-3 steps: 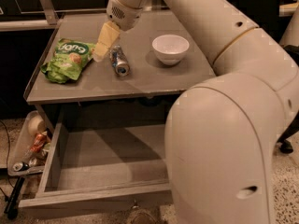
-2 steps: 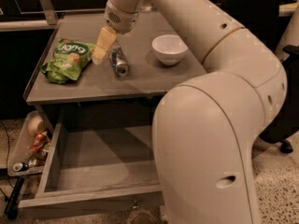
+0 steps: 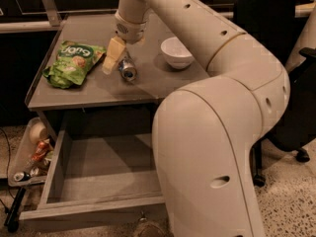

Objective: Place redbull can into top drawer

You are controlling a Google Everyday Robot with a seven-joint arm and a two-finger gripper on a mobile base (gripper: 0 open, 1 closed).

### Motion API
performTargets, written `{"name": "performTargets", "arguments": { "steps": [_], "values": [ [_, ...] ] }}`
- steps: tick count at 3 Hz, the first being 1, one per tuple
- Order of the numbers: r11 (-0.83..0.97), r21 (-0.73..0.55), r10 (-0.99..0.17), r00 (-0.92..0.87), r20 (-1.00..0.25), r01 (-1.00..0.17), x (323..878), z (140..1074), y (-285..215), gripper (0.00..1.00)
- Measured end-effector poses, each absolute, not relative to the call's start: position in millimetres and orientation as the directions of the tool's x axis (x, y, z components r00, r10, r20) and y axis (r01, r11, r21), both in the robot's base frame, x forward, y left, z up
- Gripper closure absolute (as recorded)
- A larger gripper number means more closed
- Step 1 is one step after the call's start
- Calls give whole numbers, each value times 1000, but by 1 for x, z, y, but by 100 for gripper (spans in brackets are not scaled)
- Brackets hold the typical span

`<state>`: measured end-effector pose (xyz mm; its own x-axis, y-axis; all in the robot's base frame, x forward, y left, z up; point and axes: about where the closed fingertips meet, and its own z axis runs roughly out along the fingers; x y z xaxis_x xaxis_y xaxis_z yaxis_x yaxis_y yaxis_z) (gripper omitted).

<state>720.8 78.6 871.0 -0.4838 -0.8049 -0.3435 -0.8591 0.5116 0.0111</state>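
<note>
The redbull can [image 3: 128,69] lies on its side on the grey table [image 3: 94,90], between the green bag and the bowl, its silver end facing me. My gripper [image 3: 116,62] hangs from the arm's wrist [image 3: 130,27] right at the can, open and a little above it. The top drawer [image 3: 94,209] is pulled open below the table; the part of its floor that shows is bare. My arm's bulky body [image 3: 212,157] hides the drawer's right part.
A green snack bag [image 3: 73,62] lies on the table's left. A white bowl [image 3: 176,52] stands right of the can. A side tray [image 3: 16,158] with clutter hangs left of the drawer. A black chair [image 3: 291,83] stands at the right.
My gripper has come down closer to the can. The can, the bag and the bowl have not moved. The arm's body now covers more of the drawer and less of the far right.
</note>
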Motion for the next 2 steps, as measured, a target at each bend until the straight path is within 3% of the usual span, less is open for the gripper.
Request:
{"name": "performTargets", "arguments": {
  "steps": [2],
  "values": [
    [487,45,-824,-476,-307,-872,732,843,113,0]
  ]
}}
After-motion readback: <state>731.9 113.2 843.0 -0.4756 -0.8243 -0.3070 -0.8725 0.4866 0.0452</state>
